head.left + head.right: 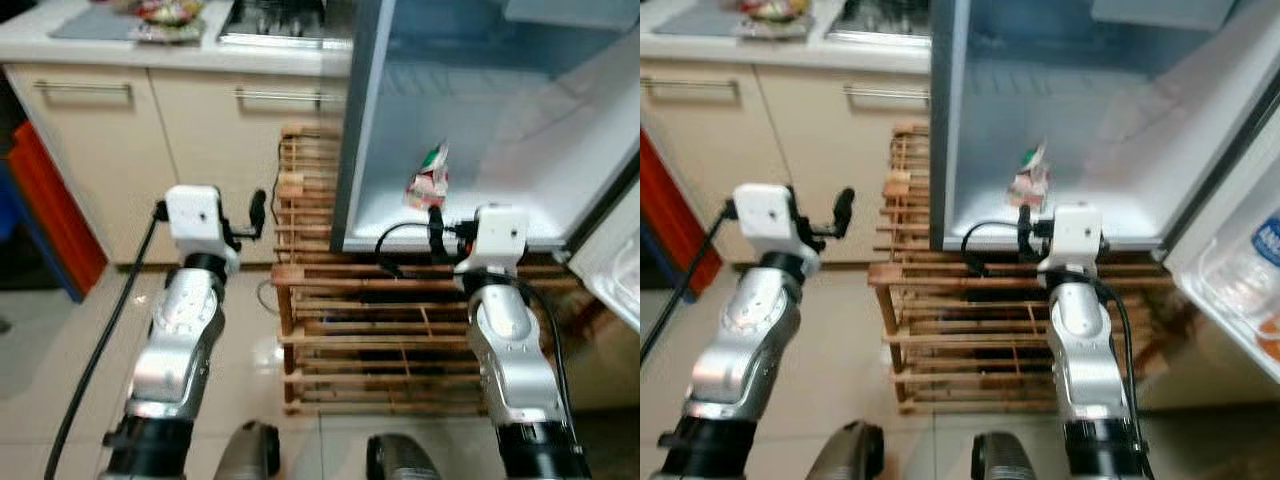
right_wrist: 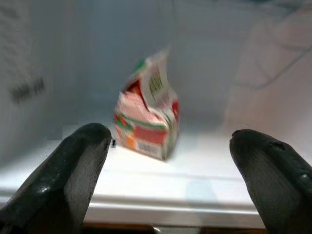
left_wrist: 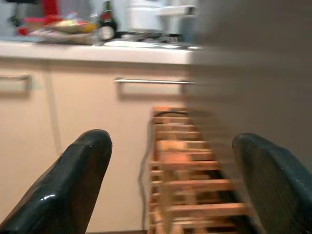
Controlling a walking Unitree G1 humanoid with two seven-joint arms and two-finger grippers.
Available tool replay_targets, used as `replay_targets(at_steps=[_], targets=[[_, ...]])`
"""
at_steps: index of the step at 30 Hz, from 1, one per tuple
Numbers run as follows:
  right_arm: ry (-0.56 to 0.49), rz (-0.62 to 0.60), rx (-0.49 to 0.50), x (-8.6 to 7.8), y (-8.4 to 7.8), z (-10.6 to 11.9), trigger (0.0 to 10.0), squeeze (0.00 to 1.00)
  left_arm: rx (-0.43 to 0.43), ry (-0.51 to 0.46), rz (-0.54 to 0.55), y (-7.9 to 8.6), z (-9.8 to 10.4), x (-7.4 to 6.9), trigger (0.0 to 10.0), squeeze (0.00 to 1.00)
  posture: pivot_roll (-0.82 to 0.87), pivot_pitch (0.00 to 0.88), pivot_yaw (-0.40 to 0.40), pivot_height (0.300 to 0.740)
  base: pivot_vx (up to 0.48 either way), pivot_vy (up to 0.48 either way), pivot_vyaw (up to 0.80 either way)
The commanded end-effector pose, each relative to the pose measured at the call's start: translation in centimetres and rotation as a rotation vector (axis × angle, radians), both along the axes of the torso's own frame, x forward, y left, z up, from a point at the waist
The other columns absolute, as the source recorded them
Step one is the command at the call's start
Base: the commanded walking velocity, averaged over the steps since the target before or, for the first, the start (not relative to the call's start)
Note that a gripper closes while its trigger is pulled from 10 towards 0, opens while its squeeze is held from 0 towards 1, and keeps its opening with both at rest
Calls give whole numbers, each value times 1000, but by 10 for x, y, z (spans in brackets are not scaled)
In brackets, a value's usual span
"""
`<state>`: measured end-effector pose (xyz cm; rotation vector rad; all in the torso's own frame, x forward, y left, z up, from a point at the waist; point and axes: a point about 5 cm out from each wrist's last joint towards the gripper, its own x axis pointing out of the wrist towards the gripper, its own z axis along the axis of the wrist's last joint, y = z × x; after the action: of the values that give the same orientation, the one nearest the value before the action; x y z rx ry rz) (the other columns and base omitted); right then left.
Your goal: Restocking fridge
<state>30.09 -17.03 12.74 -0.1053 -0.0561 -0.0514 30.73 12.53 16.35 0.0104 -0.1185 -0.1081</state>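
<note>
Right gripper [image 2: 165, 180] spread wide, facing carton [image 2: 146, 117] on fridge floor [image 2: 204, 161] | left gripper [image 3: 170, 190] spread, empty, beside wooden rack [image 1: 400, 330]

carton [image 2: 146, 114] print blurred, nothing legible

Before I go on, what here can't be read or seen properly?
- Carton print: blurred in the right wrist view, too small in the eye views.
- Door shelf items: cut off by the right eye view's edge.
- Worktop clutter: blurred in the left wrist view.
- Fridge top: cut off above.
</note>
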Motion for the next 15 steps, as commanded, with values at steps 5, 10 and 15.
replay_targets(at_steps=[5, 10, 15], targets=[[-38, 23, -10, -1, 5, 3, 10000, 0, 0, -10, -52, -7, 3, 6, 10000, 0, -134, 0, 2, 661, 0, 0, 0], [-40, 26, -9, -1, 6, 3, 10000, 0, 9, -15, -51, -7, 3, 8, 10000, 0, -139, 0, 6, 661, 328, -346, 0], [-50, 42, -6, 1, 11, 4, 10000, 0, -5, -40, -44, -9, 8, 11, 10000, 0, -137, 0, 10, 661, 375, -295, 0]])
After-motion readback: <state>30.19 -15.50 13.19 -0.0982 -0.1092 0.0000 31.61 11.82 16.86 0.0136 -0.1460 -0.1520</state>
